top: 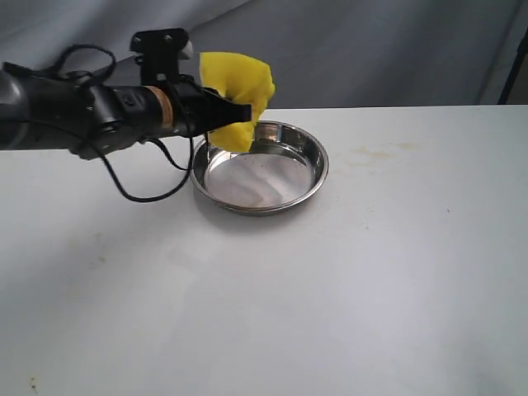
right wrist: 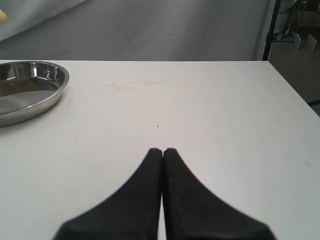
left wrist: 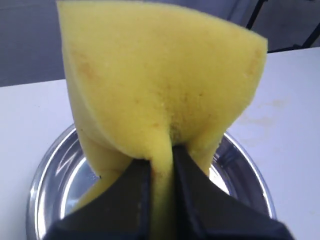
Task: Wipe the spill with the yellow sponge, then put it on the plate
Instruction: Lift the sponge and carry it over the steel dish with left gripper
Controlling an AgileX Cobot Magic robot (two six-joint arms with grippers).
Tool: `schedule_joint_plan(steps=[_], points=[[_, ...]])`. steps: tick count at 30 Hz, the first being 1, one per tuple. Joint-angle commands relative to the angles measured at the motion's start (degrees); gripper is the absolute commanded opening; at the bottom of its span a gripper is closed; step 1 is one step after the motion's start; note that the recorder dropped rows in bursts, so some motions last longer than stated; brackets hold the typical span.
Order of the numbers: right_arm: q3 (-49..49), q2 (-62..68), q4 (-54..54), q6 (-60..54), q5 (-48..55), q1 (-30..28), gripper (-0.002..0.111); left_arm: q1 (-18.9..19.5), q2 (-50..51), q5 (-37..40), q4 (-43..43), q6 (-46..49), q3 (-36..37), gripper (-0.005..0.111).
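While the right end effector (right wrist: 162, 150) is closed, the left end effector (top: 246, 110) pinches a yellow foam sponge (top: 239, 78) above a round steel plate (top: 316, 169).

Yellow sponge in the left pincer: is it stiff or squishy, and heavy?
Probably squishy: the sponge pinches to a thin waist where the left pincer grips it, then flares wide. Likely light, since it holds up from that small grip without drooping. Dropped into the plate, it would probably land softly, not roll.
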Motion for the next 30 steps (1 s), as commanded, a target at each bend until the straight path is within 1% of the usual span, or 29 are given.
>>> schedule_joint_plan(steps=[1, 6, 15, 18, 20, 21, 23, 26, 28, 29, 30], points=[[0.2, -0.3, 0.0, -0.1, -0.2, 0.1, 0.000, -0.9, 8.1, -0.3, -0.7, 2.6, -5.4, 0.000], [0.2, -0.3, 0.0, -0.1, -0.2, 0.1, 0.000, -0.9, 13.6, 0.1, -0.7, 2.6, -8.5, 0.000], [0.2, -0.3, 0.0, -0.1, -0.2, 0.1, 0.000, -1.0, 14.3, -0.3, -0.7, 2.6, -8.5, 0.000], [0.2, -0.3, 0.0, -0.1, -0.2, 0.1, 0.000, -1.0, 14.3, -0.1, -0.7, 2.6, -8.5, 0.003], [0.2, -0.3, 0.0, -0.1, -0.2, 0.1, 0.000, -1.0, 14.3, -0.1, -0.7, 2.6, -8.5, 0.008], [0.2, -0.3, 0.0, -0.1, -0.2, 0.1, 0.000, -1.0, 14.3, -0.1, -0.7, 2.6, -8.5, 0.013], [0.2, -0.3, 0.0, -0.1, -0.2, 0.1, 0.000, -1.0, 14.3, -0.3, -0.7, 2.6, -8.5, 0.029], [0.2, -0.3, 0.0, -0.1, -0.2, 0.1, 0.000, -1.0, 14.3, -0.3, -0.7, 2.5, -8.5, 0.063], [0.2, -0.3, 0.0, -0.1, -0.2, 0.1, 0.000, -1.0, 14.2, -0.3, -0.7, 2.5, -8.5, 0.091], [0.2, -0.3, 0.0, -0.1, -0.2, 0.1, 0.000, -1.0, 14.1, -0.5, -0.7, 2.5, -8.5, 0.101], [0.2, -0.3, 0.0, -0.1, -0.2, 0.1, 0.000, -1.0, 14.1, -0.7, -0.7, 2.7, -8.5, 0.104]])
